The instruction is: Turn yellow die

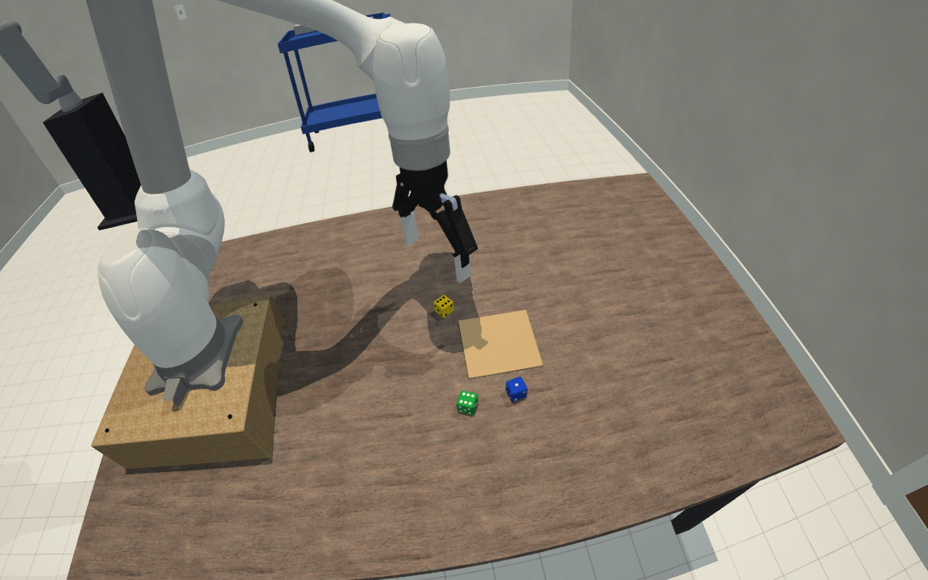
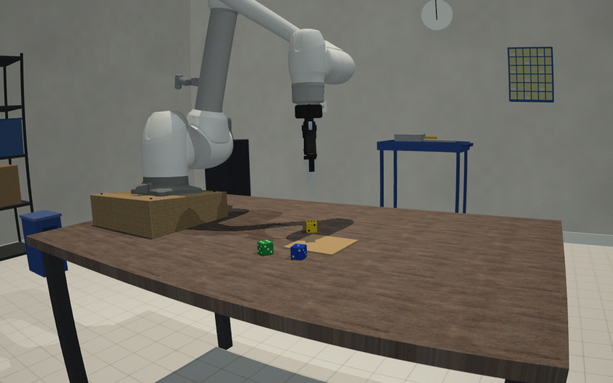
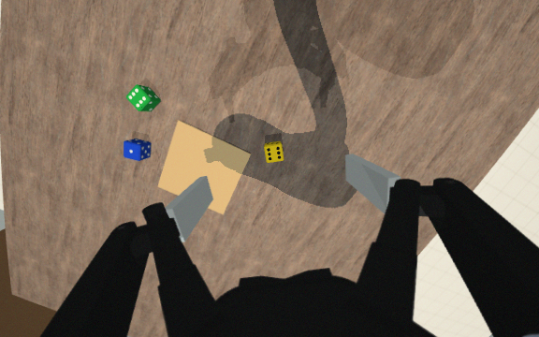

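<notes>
On the table point(image 1: 597, 432) point(image 2: 394, 285) point(image 3: 87, 262), the yellow die point(image 1: 443, 306) point(image 2: 311, 226) point(image 3: 273, 152) shows six on top.

Seen from the top view, the mat point(image 1: 500, 345) point(image 2: 323, 244) point(image 3: 195, 168) lies on the table point(image 1: 597, 447) point(image 2: 370, 285) point(image 3: 87, 234). Left of the mat, near its rear left corner and apart from it, die one point(image 1: 443, 306) point(image 2: 311, 226) point(image 3: 274, 152) lies on the table. Before the mat, just off its front edge, lies die two point(image 1: 516, 389) point(image 2: 298, 251) point(image 3: 137, 149). Die three point(image 1: 467, 402) point(image 2: 265, 247) point(image 3: 143, 98) lies before the mat too, left of die two. Well left of the mat, the block point(image 1: 186, 447) point(image 2: 123, 214) sits on the table. Far behind the mat, beyond the table, the cart point(image 1: 341, 111) point(image 2: 423, 146) stands on the floor.
</notes>
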`<control>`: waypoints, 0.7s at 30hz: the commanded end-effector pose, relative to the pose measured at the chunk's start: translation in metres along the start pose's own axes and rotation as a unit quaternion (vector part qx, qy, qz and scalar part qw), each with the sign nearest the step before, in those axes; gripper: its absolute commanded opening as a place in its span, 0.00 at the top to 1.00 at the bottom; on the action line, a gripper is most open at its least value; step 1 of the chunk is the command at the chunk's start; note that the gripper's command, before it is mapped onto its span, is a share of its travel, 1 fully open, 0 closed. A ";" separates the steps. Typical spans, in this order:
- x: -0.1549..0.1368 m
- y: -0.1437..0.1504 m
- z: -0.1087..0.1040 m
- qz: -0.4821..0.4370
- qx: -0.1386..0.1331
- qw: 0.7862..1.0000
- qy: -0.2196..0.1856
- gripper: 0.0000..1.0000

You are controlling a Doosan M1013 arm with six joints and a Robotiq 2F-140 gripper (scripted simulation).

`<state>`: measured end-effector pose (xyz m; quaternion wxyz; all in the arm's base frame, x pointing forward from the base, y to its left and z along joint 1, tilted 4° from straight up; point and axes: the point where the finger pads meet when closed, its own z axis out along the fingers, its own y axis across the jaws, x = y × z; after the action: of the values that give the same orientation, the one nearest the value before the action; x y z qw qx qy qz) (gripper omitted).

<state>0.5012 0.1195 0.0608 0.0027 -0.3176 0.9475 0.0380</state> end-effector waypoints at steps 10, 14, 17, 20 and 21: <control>0.000 0.000 0.001 0.018 0.000 1.000 0.000 0.00; 0.000 0.000 0.005 0.113 0.000 0.994 0.000 0.00; 0.000 0.000 0.005 0.127 0.000 0.992 0.000 0.00; 0.000 0.000 0.009 0.206 0.000 0.979 0.000 0.00; 0.000 0.000 0.009 0.221 0.000 0.975 0.000 0.00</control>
<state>0.5012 0.1197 0.0542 -0.0024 -0.1680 0.9848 0.0441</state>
